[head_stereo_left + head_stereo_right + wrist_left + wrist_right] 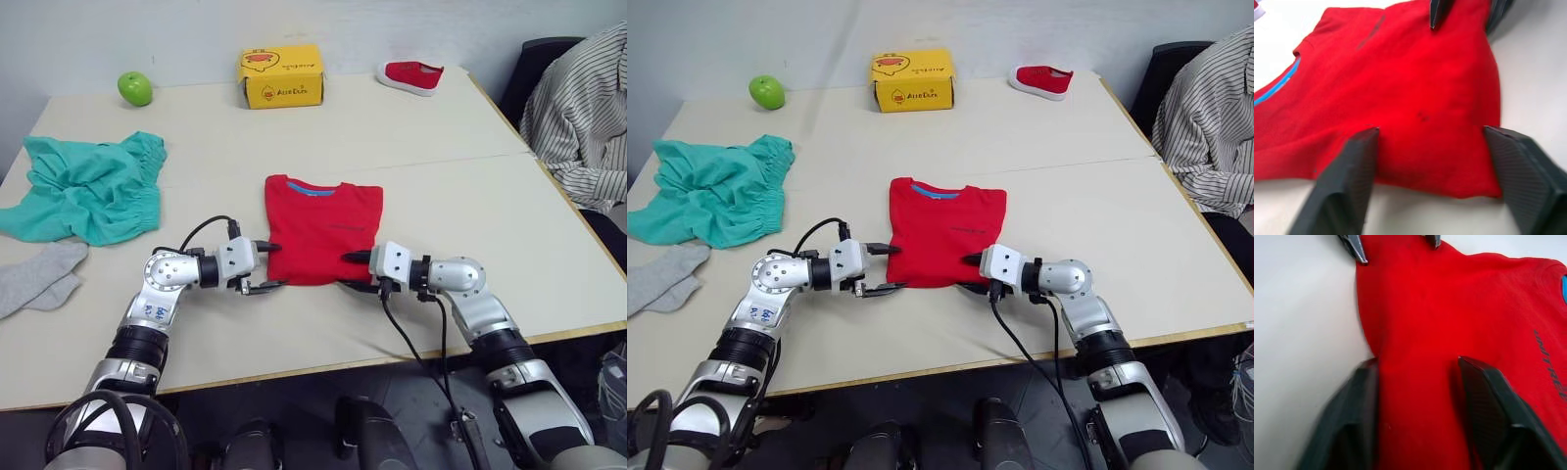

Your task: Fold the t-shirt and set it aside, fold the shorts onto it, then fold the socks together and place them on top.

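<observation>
The t-shirt (322, 227) lies partly folded mid-table, toward the near edge. The left gripper (265, 266) and right gripper (357, 271) straddle its near corners with fingers spread. Both should pinch together, then lift evenly to keep the fold square.

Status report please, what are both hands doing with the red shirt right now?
Left hand and right hand open, at the near corners of the t-shirt. T-shirt partly folded, flat on the table. Nothing in the way.

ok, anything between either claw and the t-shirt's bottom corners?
Nothing visible. The left claw and right claw are both open, already straddling the near corners of the t-shirt.
</observation>
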### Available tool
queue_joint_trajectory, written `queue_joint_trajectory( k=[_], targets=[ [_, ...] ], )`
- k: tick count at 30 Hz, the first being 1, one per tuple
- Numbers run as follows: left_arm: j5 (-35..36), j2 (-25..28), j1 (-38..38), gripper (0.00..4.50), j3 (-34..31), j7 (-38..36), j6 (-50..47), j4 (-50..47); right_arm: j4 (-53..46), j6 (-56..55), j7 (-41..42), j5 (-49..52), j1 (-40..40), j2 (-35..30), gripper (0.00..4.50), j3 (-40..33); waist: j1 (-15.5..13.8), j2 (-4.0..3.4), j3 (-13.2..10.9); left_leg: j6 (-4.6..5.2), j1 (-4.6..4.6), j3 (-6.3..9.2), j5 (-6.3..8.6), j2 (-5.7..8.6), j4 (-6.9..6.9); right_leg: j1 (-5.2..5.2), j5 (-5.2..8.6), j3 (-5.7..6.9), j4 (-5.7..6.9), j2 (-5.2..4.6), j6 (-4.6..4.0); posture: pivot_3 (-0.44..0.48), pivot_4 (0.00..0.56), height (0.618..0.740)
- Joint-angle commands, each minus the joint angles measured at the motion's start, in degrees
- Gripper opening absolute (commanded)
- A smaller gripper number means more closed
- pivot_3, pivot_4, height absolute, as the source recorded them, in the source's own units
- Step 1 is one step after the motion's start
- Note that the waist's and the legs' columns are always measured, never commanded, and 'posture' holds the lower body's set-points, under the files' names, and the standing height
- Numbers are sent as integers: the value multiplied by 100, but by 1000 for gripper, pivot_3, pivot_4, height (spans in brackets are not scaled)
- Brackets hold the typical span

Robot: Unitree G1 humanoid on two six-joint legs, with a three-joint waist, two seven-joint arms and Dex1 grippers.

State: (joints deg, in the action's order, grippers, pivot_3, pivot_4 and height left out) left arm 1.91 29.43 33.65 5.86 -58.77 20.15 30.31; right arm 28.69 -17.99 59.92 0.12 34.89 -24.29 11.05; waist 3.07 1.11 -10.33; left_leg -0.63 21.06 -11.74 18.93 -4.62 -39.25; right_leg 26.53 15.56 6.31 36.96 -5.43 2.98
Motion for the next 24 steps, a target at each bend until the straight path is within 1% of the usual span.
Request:
queue_joint_trajectory(
  k=[1, 3, 4, 7, 8, 11, 15, 19, 21, 22, 24],
  targets=[
    [45, 138, -67, 2215, 122, -307, -14, -29, 44, -133, 92, 58, 37, -49, 1005, 19, 0, 0, 0, 0, 0, 0, 0, -1, 0, 0, 0, 0, 1, 0, 0, 0, 150, 740],
    [221, 213, -285, 1567, 133, -524, -183, -330, -171, -63, 296, 210, -78, -86, 287, 26, 4, 0, 0, 0, 0, 0, 0, -1, 0, 0, 0, 1, 1, 1, 0, 0, 150, 740],
    [297, 250, -420, 1230, 128, -578, -286, -528, -315, -18, 407, 290, -164, -121, 0, 28, 7, -1, 0, 0, 0, 0, 0, -2, 0, 0, 0, 0, 2, 1, 0, 0, 150, 740],
    [578, 464, -979, 135, 68, -757, -622, -1369, -912, 162, 660, 498, -545, -309, 0, 7, 2, -1, 0, -1, 2, 15, 1, -7, 6, 0, 0, 2, 13, 2, 0, 0, 150, 740],
    [667, 540, -1140, 56, 35, -786, -721, -1620, -1104, 232, 702, 550, -668, -372, 0, -9, 0, -1, 0, 0, 1, 15, 1, -6, 6, 0, 0, 1, 13, 1, 0, 0, 150, 740],
    [946, 683, -1567, 56, -74, -747, -1083, -2341, -1632, 457, 782, 704, -1026, -547, 0, -62, -7, -1, 1, 2, -1, 31, 5, -5, 8, -1, 0, -3, 0, -2, 0, 0, 150, 740],
    [1046, 943, -2455, 56, -131, -611, -1330, -3367, -2454, 685, 845, 885, -1703, -829, 0, -95, -23, -1, 1, 5, -5, 47, 8, -4, 5, -1, 1, -5, -6, -7, -2, 0, 150, 740],
    [1116, 934, -3074, 56, -201, -248, -1736, -4010, -2756, 853, 584, 1000, -2092, -760, 0, -158, -31, 0, 1, 7, -11, 46, 9, -4, 5, -3, 1, -9, -4, -8, -2, 0, 150, 740],
    [1172, 850, -3229, 0, -338, 38, -1948, -4148, -2935, 1017, 614, 1191, -2211, -794, 578, -192, -44, 0, 1, 7, -14, 46, 9, -3, 5, -4, 2, -10, -2, -9, -3, 0, 150, 740],
    [1209, 793, -3290, 0, -418, 186, -2019, -4191, -3035, 1049, 633, 1235, -2266, -838, 751, -196, -57, 0, 1, 8, -14, 47, 10, -4, 5, -4, 2, -10, -3, -9, -3, 0, 150, 740],
    [1281, 802, -3390, 537, -510, 239, -2042, -4268, -3357, 1261, 664, 1445, -2376, -939, 1454, -266, -85, 0, 1, 12, -14, 47, 12, -4, 5, -3, 2, -11, -3, -10, -4, 0, 150, 740]
  ],
)
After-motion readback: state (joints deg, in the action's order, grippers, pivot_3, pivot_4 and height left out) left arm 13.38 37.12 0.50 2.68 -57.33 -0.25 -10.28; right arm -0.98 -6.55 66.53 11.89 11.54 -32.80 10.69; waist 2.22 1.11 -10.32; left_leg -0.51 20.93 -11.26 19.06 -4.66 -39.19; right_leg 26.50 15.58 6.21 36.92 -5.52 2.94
